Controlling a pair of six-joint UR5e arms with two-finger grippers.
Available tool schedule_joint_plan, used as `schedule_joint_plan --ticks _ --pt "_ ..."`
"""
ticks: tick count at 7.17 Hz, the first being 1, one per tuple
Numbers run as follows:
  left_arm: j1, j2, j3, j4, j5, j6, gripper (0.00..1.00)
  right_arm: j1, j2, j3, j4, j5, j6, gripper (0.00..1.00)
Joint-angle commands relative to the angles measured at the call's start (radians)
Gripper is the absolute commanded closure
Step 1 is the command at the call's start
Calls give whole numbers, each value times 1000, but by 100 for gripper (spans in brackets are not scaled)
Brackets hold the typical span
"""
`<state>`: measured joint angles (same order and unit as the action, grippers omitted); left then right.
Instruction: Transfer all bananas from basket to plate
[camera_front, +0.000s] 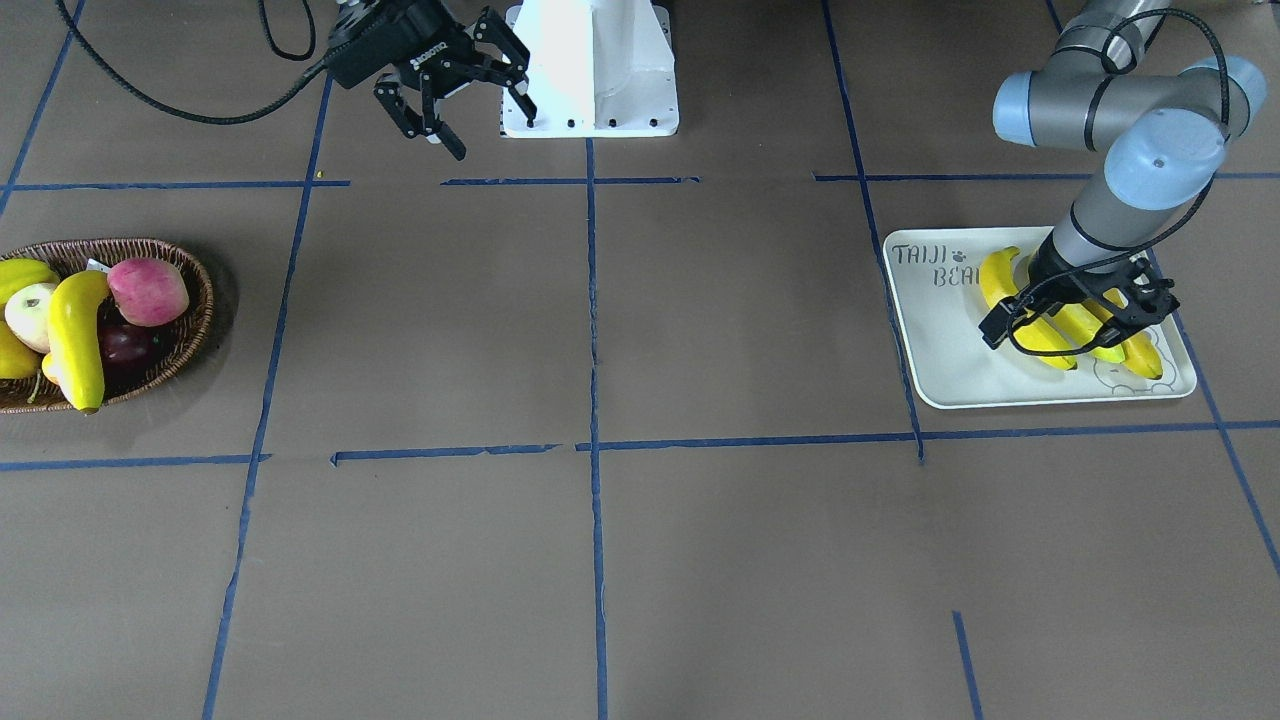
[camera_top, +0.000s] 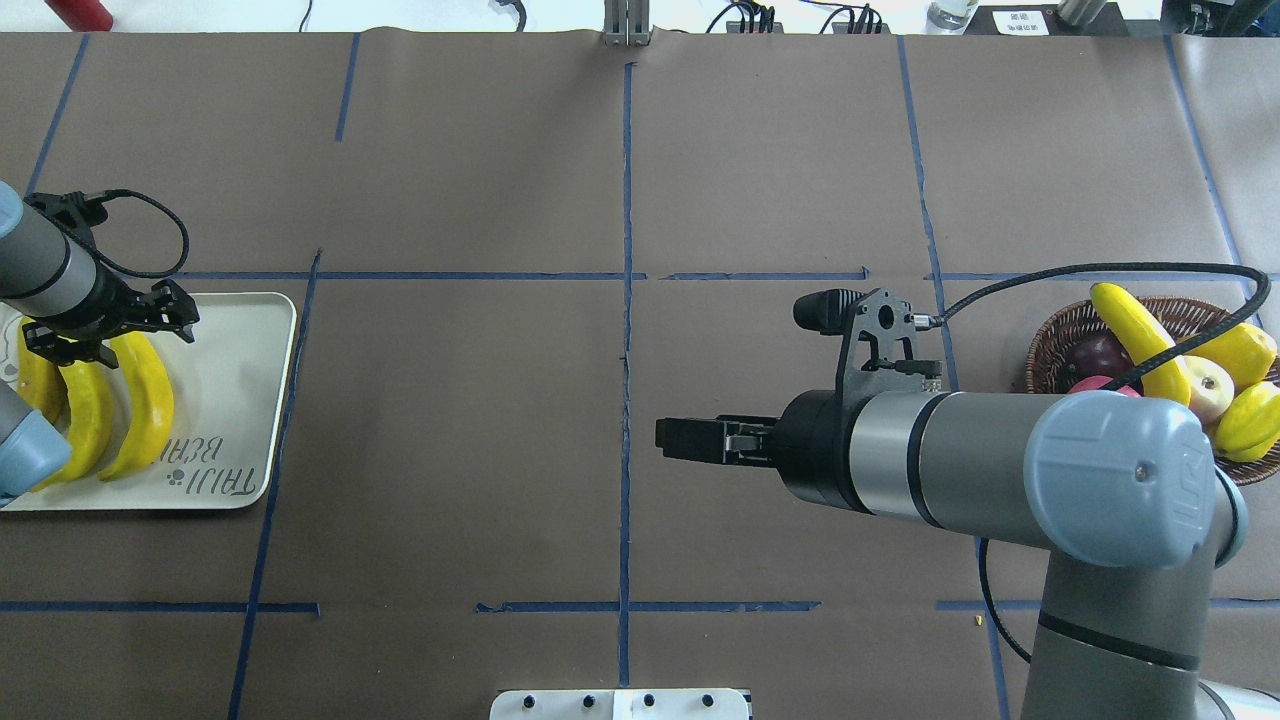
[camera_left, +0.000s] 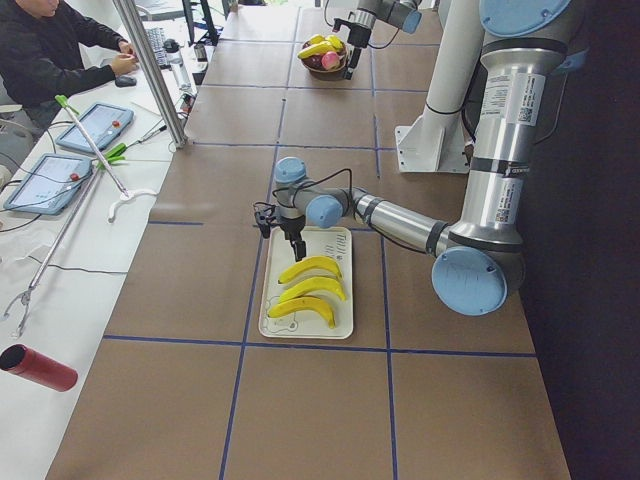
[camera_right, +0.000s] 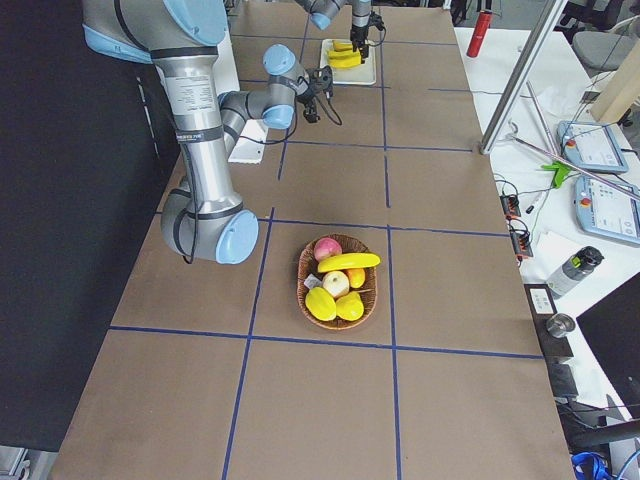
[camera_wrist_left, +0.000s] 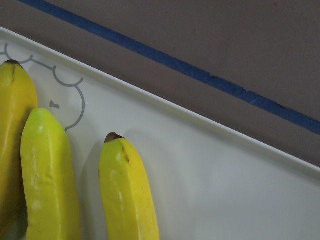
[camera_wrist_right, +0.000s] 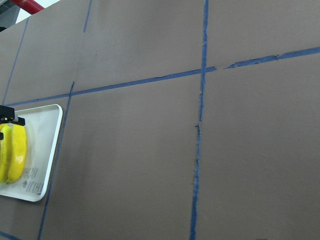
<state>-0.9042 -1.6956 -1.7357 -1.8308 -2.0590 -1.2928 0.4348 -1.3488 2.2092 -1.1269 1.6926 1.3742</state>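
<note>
Seen from the front, three bananas (camera_front: 997, 280) lie on the plate (camera_front: 940, 340) at 3 o'clock, and one banana (camera_front: 78, 340) lies in the basket (camera_front: 195, 320) at 9 o'clock. The right gripper (camera_front: 490, 125) is spread wide and empty. For the left gripper (camera_left: 298, 250) I cannot tell.

Only the plate (camera_top: 232, 385) bears readable print: the words "TAIJI BEAR" in dark outlined letters.

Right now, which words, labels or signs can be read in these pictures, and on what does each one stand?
"TAIJI BEAR", with a paw print: on the plate; in the front-facing view a banana hides the last letter.
"UR": logo on the blue joint cap of the right arm.
White mark on the right gripper: too small to read.
Stickers on the left arm: too small to read.
</note>
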Motion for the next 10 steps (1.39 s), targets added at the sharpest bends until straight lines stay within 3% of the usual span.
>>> schedule_joint_plan --ticks 1,3,4,7,10 --pt "5 -97 -65 4 -3 -92 0 196 -192 21 15 208 -68 0" --pt "60 -192 -143 7 -4 -169 0 403 -346 23 16 410 -295 0" --pt "111 -220 -160 7 -1 -190 0 512 -375 -35 6 503 -381 0" --pt "134 -251 -163 2 3 -267 0 587 -377 -239 2 496 -522 0" --pt "160 -253 -163 1 8 -287 0 591 -383 -345 2 457 -615 0"
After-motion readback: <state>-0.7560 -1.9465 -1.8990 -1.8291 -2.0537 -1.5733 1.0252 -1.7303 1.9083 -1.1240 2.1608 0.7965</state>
